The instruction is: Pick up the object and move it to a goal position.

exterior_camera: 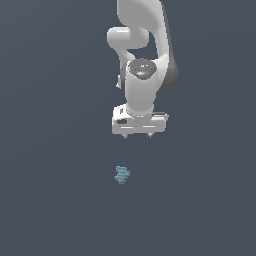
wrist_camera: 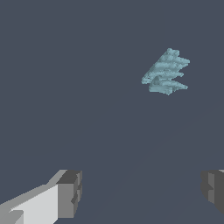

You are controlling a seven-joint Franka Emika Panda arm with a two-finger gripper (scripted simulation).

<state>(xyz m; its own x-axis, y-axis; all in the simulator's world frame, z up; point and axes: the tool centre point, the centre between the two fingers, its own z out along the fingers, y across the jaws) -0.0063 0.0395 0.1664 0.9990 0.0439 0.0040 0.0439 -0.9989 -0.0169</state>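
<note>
1. Your small pale teal, lumpy clump [exterior_camera: 121, 175] [wrist_camera: 166, 72] lies on the plain dark grey table [exterior_camera: 50, 200], alone and untouched.
2. Your white two-fingered gripper [exterior_camera: 138, 135] [wrist_camera: 142, 190] hangs above it, well apart, fingers spread wide and holding nothing.

The surface [exterior_camera: 55, 200] is a flat, plain dark grey-blue plane that fills the whole frame. Only one thing lies on it: the object [exterior_camera: 121, 175], a small pale teal lumpy clump, a little below the centre of the exterior view.

In the wrist view the object [wrist_camera: 166, 72] is in the upper right of the frame.
</note>
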